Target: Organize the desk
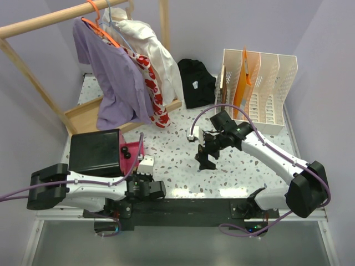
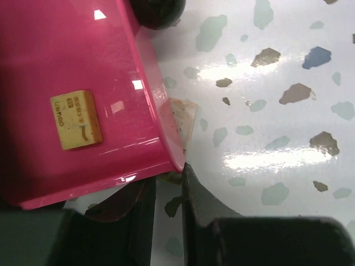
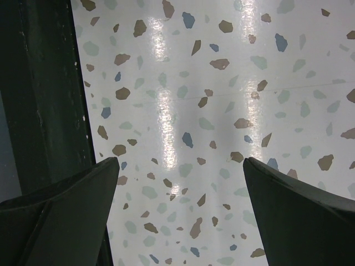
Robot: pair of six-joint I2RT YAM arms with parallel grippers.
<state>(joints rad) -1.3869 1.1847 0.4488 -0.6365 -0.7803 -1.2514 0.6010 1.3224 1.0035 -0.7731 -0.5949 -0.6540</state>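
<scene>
The desk [image 1: 177, 169] is white terrazzo [image 2: 266, 116]. A glossy pink box [image 2: 83, 83] sits at its near left [image 1: 135, 151], with a small tan block [image 2: 76, 120] inside it and a dark round thing [image 2: 158, 11] at its far end. My left gripper [image 2: 166, 177] is at the box's near corner. One finger shows dark below the pink rim and the other presses the corner from outside, with only a narrow gap between them. My right gripper [image 3: 180, 166] hangs wide open over bare desk [image 3: 194, 83] near the middle [image 1: 204, 160].
A black box lid [image 1: 95, 152] lies left of the pink box. At the back are a white file organizer [image 1: 258, 88], a black garment [image 1: 197, 82], and clothes hanging on a wooden rack over a wooden tray [image 1: 83, 116]. A black rail [image 1: 183, 208] runs along the front edge.
</scene>
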